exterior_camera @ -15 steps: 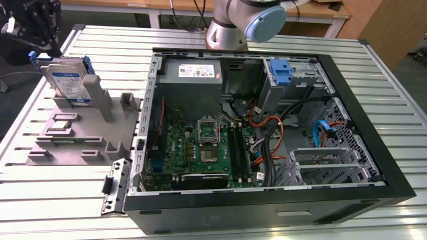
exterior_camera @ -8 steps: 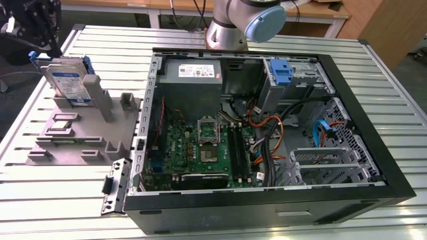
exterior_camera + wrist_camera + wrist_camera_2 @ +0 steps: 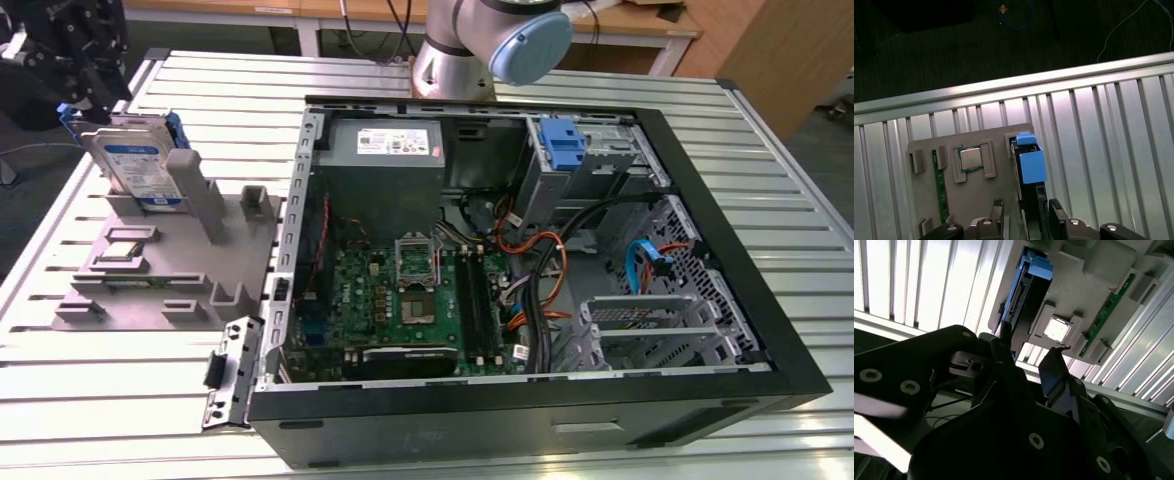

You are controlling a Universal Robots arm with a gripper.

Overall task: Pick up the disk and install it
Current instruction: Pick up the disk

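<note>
The disk (image 3: 140, 165) stands on edge in a slot of the grey holder (image 3: 147, 290) at the exterior view's left, its blue-and-white label showing and blue rails along its edges. My gripper (image 3: 88, 105) hangs just above its top edge. In the first wrist view the disk (image 3: 1031, 167) runs edge-on between the two dark fingers (image 3: 996, 207), which stand on either side of it with gaps showing, so the gripper (image 3: 1025, 206) is open. In the second wrist view the disk (image 3: 1026, 295) lies beyond the gripper (image 3: 1029, 352).
The grey holder also carries a square processor chip (image 3: 970, 158) and a green memory stick (image 3: 940, 187). The open computer case (image 3: 747, 300) lies at the exterior view's right, with a blue bracket (image 3: 563, 145) in its drive bay and a grey power supply (image 3: 384, 140). The slatted metal table (image 3: 120, 400) lies underneath.
</note>
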